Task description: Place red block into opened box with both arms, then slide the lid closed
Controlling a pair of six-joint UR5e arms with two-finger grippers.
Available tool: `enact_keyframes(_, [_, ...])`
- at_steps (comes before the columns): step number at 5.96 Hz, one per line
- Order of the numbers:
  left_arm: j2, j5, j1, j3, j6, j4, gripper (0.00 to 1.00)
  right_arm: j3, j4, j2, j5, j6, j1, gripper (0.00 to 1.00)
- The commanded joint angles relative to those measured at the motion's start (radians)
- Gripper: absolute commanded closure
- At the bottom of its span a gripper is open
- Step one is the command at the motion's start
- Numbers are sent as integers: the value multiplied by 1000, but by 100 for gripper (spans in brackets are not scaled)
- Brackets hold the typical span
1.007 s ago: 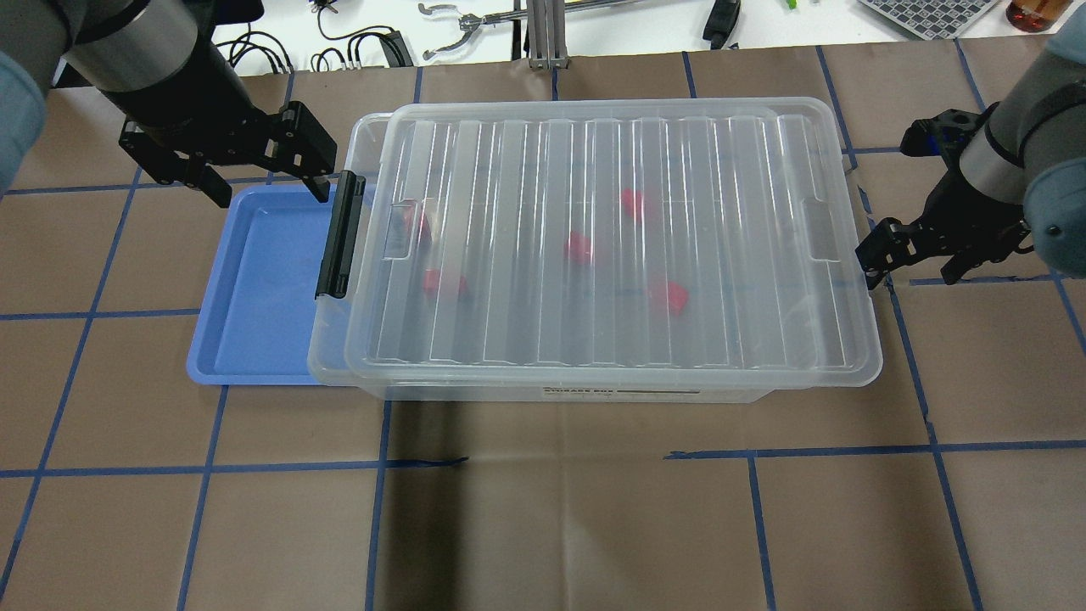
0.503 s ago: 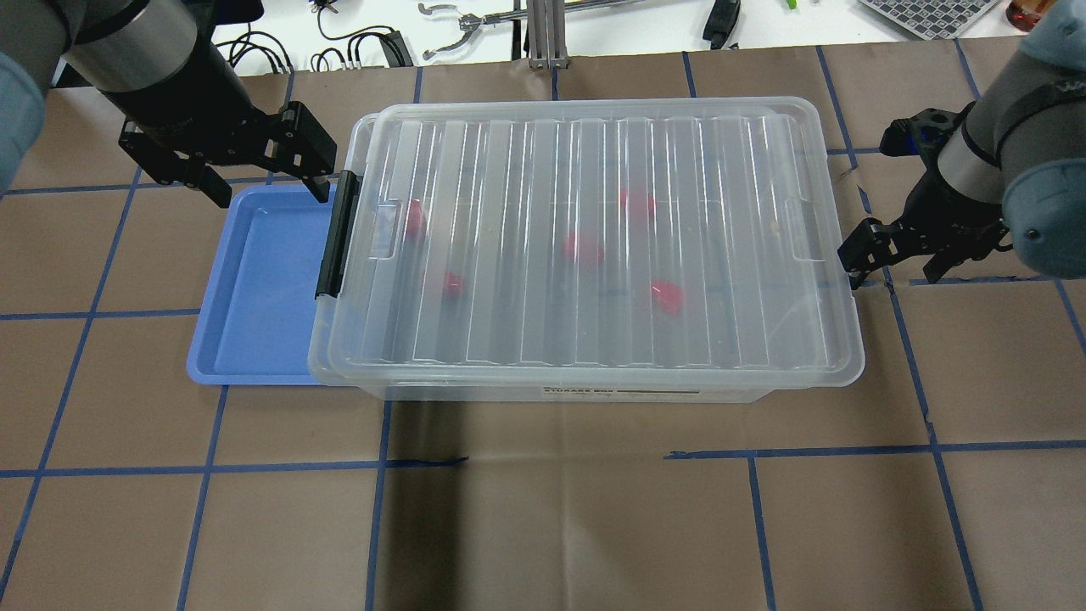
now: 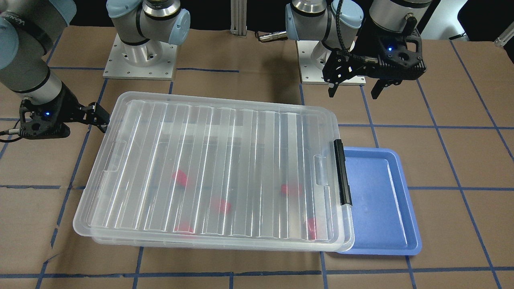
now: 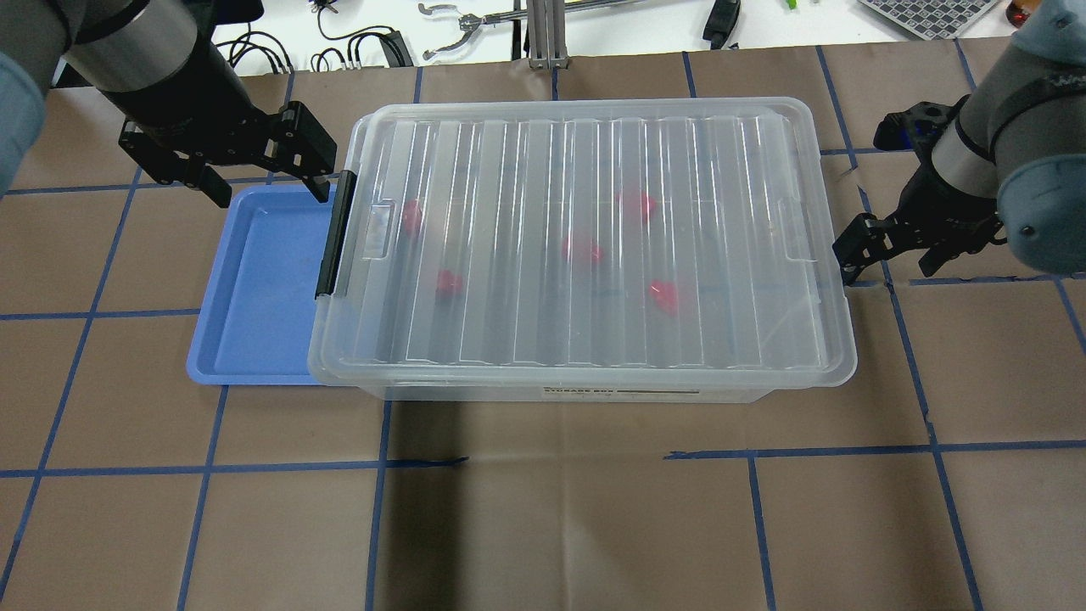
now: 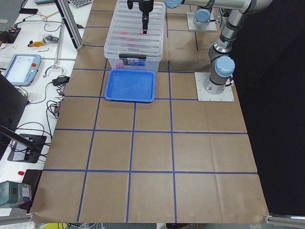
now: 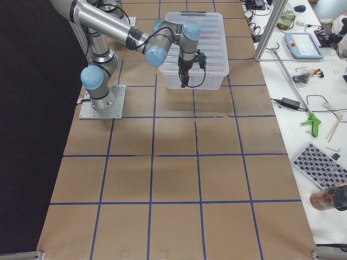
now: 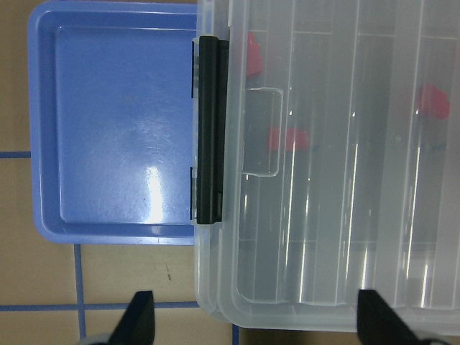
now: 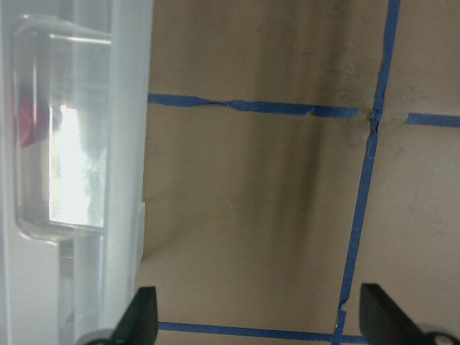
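Note:
The clear ribbed lid [image 4: 526, 170] lies flat over the box [image 4: 475, 392] and covers nearly all of it. It reaches the black latch bar [image 4: 337, 233] on the left end. Several red blocks, such as one [image 4: 581, 249] near the middle, show through the lid inside the box. My right gripper [image 4: 891, 270] is open, with one finger close against the lid's right short end. My left gripper [image 4: 270, 188] hangs open above the far edge of the blue tray, just left of the latch, holding nothing. The left wrist view shows the latch [image 7: 208, 129] and lid [image 7: 323, 215] from above.
A blue tray [image 4: 254, 280] lies on the table at the box's left end, partly tucked under it. Brown paper with blue tape lines covers the table [image 4: 543, 526]. Cables and tools lie on the white bench [image 4: 475, 34] beyond the far edge.
The lid has slid left across the box, with the right gripper following behind its right end. The left gripper has stayed in place.

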Motion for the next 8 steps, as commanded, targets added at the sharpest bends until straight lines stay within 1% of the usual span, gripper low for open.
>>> enact_keyframes(1, [0, 0, 0, 0, 0, 0, 2, -118, 54, -10, -7, 12, 2, 0])
enact_keyframes(2, [0, 0, 0, 0, 0, 0, 2, -223, 174, -6, 2, 132, 24, 0])
enact_keyframes(3, [0, 0, 0, 0, 0, 0, 2, -309, 253, -1, -10, 239, 103, 0])
enact_keyframes(4, [0, -2, 0, 0, 0, 0, 2, -379, 327, 2, -13, 395, 195, 0])
enact_keyframes(5, [0, -3, 0, 0, 0, 0, 2, -431, 370, 17, -12, 494, 264, 0])
enact_keyframes(6, [0, -3, 0, 1, 0, 0, 2, -451, 375, 28, -12, 577, 338, 0])
enact_keyframes(7, [0, -5, 0, 3, -2, 0, 2, -451, 375, 33, -15, 599, 367, 0])
enact_keyframes(8, [-3, -2, -2, 11, -2, 0, 2, -453, 373, 37, -41, 586, 367, 0])
